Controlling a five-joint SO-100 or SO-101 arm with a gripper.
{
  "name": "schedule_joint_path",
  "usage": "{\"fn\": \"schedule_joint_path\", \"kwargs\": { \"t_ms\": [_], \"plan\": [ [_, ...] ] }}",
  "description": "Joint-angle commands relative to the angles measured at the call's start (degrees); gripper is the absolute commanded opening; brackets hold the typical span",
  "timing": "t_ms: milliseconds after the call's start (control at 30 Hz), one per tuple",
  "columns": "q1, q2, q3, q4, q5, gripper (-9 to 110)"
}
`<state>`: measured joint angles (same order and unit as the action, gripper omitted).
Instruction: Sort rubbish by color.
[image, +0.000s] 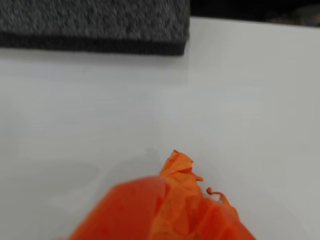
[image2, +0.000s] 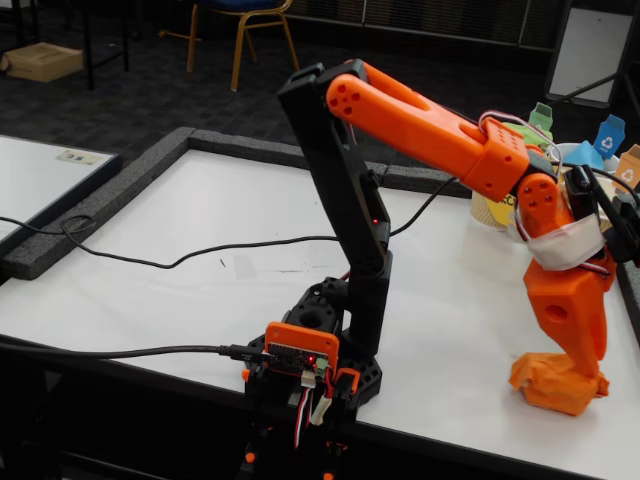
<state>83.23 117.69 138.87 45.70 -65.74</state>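
Fixed view: claw (image2: 578, 378) down on orange lump (image2: 550, 385)

Tons of open white bench (image2: 200, 290) left of the arm in the fixed view, only a black cable (image2: 180, 258) snaking across it. Cups (image2: 560, 160) crowd the far right corner, and a grey foam border (image: 95, 25) walls off the edge.
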Motion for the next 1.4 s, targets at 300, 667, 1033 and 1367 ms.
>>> {"fn": "schedule_joint_path", "kwargs": {
  "t_ms": [300, 667, 1033, 1367],
  "plan": [
    [8.00, 1.14, -15.03, 13.54, -1.23, 14],
    [7.91, 1.14, -28.92, 28.92, -1.49, 18],
    [5.98, 1.05, -26.10, 39.90, -1.49, 18],
    [3.87, 0.70, -11.16, 29.09, -1.49, 19]
  ]
}}
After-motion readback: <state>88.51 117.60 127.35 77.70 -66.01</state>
